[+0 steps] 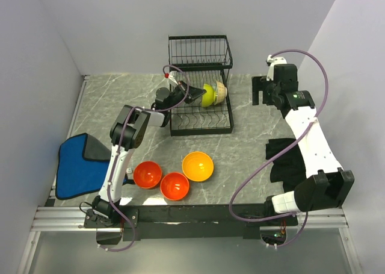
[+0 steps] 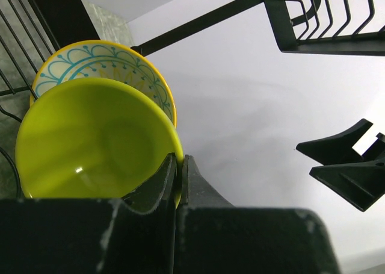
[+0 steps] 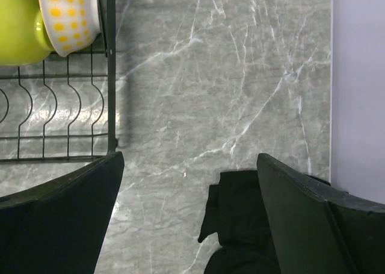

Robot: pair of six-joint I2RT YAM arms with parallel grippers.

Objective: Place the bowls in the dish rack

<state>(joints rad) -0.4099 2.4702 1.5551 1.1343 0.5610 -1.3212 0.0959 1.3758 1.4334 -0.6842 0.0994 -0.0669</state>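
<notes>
Marble [image 1: 240, 135]; pincer [image 2: 178, 165] tight on green bowl [image 2: 90, 141]

So the dish rack [image 1: 198, 122] sits at the back middle of the table [image 1: 252, 135]. In its lower tier, right side, the left rack bowl [image 1: 208, 96] stands on edge, right up against the right rack bowl [image 1: 221, 91]. Three more cluster near the front, left of centre: left bowl [image 1: 147, 174], middle bowl [image 1: 174, 186] nearest the edge, right bowl [image 1: 198, 166]. The folded cloth [image 1: 77, 165] lies far left.
</notes>
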